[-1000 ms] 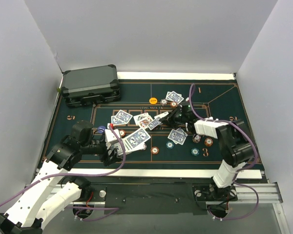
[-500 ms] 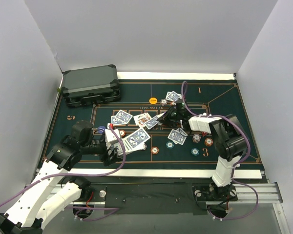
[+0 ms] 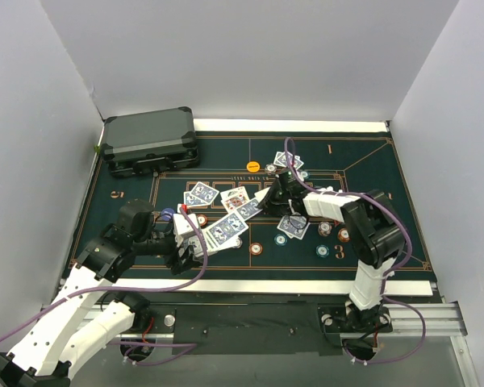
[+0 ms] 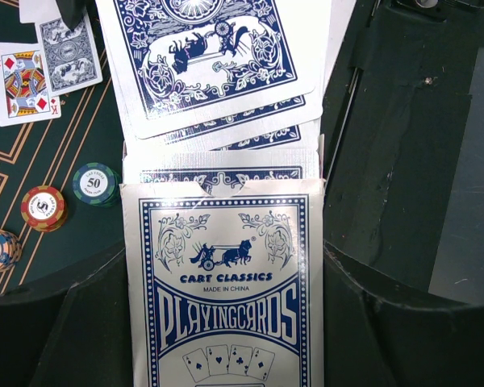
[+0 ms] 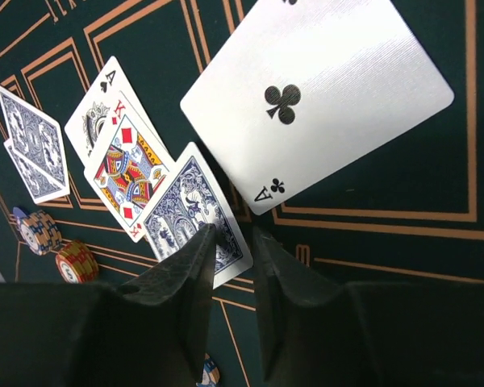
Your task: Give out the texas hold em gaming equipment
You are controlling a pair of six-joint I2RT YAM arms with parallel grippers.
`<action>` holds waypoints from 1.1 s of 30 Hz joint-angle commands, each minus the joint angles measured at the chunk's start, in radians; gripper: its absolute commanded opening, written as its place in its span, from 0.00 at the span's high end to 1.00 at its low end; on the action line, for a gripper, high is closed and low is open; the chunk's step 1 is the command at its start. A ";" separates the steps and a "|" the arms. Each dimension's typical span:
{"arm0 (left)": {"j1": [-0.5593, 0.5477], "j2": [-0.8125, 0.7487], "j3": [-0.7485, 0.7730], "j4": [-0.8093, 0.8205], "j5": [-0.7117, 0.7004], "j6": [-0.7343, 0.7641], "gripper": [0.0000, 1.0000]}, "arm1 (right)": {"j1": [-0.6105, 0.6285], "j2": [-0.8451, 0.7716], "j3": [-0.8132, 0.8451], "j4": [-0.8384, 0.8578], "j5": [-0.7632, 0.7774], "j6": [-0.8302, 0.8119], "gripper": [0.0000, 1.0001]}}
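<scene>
In the left wrist view a blue-and-white playing-card box (image 4: 226,298) sits between the jaws of my left gripper (image 4: 226,330), which is shut on it. Blue-backed cards (image 4: 210,56) fan out of the box's far end. From above, that left gripper (image 3: 192,238) is at the mat's near left. My right gripper (image 5: 234,234) is open a little with nothing between its fingers. The ace of clubs (image 5: 315,97) hangs tilted, face up, just beyond its tips. A blue-backed card (image 5: 195,214) and a king of diamonds (image 5: 129,173) lie below. From above, the right gripper (image 3: 269,193) is over the mat's middle.
A dark grey case (image 3: 149,141) stands at the back left of the green felt mat (image 3: 363,185). Card pairs lie at several spots (image 3: 202,193) (image 3: 289,160) (image 3: 292,226). Chips are scattered: an orange one (image 3: 253,166), one (image 3: 256,248) near the front and a teal one (image 3: 323,250).
My right gripper has moved left over the mat with the white card. Its jaws have parted and let go of the ace of clubs. The left arm has not moved.
</scene>
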 commanded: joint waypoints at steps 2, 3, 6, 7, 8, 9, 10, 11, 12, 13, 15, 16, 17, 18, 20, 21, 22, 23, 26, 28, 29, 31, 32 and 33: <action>0.001 -0.014 0.041 0.030 0.021 0.008 1.00 | 0.022 -0.104 0.034 -0.194 0.086 -0.063 0.68; 0.001 -0.015 0.040 0.028 0.022 0.008 1.00 | 0.025 -0.139 0.039 -0.221 0.097 -0.065 0.65; -0.001 -0.014 0.037 0.030 0.024 0.008 1.00 | 0.037 -0.199 0.053 -0.303 0.106 -0.063 0.51; -0.001 -0.014 0.035 0.031 0.027 0.006 1.00 | 0.046 -0.236 0.053 -0.329 0.115 -0.062 0.49; -0.001 -0.011 0.034 0.033 0.029 0.006 1.00 | 0.049 -0.253 0.050 -0.338 0.118 -0.055 0.46; -0.001 -0.011 0.035 0.034 0.029 0.005 1.00 | 0.052 -0.297 0.042 -0.350 0.123 -0.046 0.40; -0.001 -0.009 0.034 0.036 0.029 0.003 1.00 | 0.054 -0.323 0.037 -0.360 0.127 -0.039 0.38; -0.001 -0.009 0.035 0.037 0.030 0.003 1.00 | 0.054 -0.366 0.028 -0.367 0.128 -0.032 0.31; -0.001 -0.008 0.038 0.036 0.030 0.004 1.00 | 0.051 -0.397 0.027 -0.384 0.128 -0.031 0.27; -0.001 -0.008 0.037 0.036 0.027 0.003 1.00 | 0.049 -0.446 0.019 -0.387 0.123 -0.023 0.18; -0.001 -0.009 0.037 0.034 0.027 0.004 1.00 | 0.049 -0.538 0.008 -0.387 0.095 -0.009 0.08; -0.001 -0.006 0.038 0.033 0.027 0.004 1.00 | 0.049 -0.592 0.001 -0.386 0.071 -0.003 0.07; -0.001 -0.006 0.038 0.033 0.026 0.006 1.00 | 0.051 -0.613 -0.001 -0.380 0.057 0.012 0.06; -0.001 -0.004 0.040 0.033 0.027 0.006 1.00 | 0.055 -0.659 -0.009 -0.363 0.024 0.021 0.06; -0.001 -0.003 0.035 0.034 0.030 0.006 1.00 | 0.065 -0.710 -0.027 -0.317 -0.033 0.053 0.05; -0.001 -0.003 0.035 0.034 0.029 0.008 1.00 | 0.072 -0.722 -0.036 -0.297 -0.052 0.079 0.05; -0.001 0.000 0.034 0.034 0.030 0.008 1.00 | 0.090 -0.748 -0.050 -0.266 -0.069 0.092 0.05; -0.001 0.000 0.035 0.036 0.032 0.008 1.00 | 0.101 -0.759 -0.059 -0.236 -0.076 0.113 0.05; -0.001 0.006 0.035 0.039 0.036 0.006 1.00 | 0.170 -0.769 -0.075 -0.162 -0.103 0.149 0.04; -0.001 0.009 0.037 0.039 0.036 0.008 1.00 | 0.221 -0.761 -0.076 -0.131 -0.093 0.150 0.04; -0.001 0.011 0.038 0.037 0.036 0.008 1.00 | 0.256 -0.759 -0.075 -0.117 -0.087 0.150 0.04; -0.002 0.015 0.040 0.036 0.036 0.011 1.00 | 0.305 -0.735 -0.064 -0.094 -0.070 0.139 0.03; -0.001 0.019 0.043 0.034 0.036 0.012 1.00 | 0.319 -0.729 -0.058 -0.096 -0.064 0.130 0.03; -0.002 0.025 0.044 0.033 0.036 0.014 1.00 | 0.342 -0.713 -0.052 -0.091 -0.054 0.129 0.03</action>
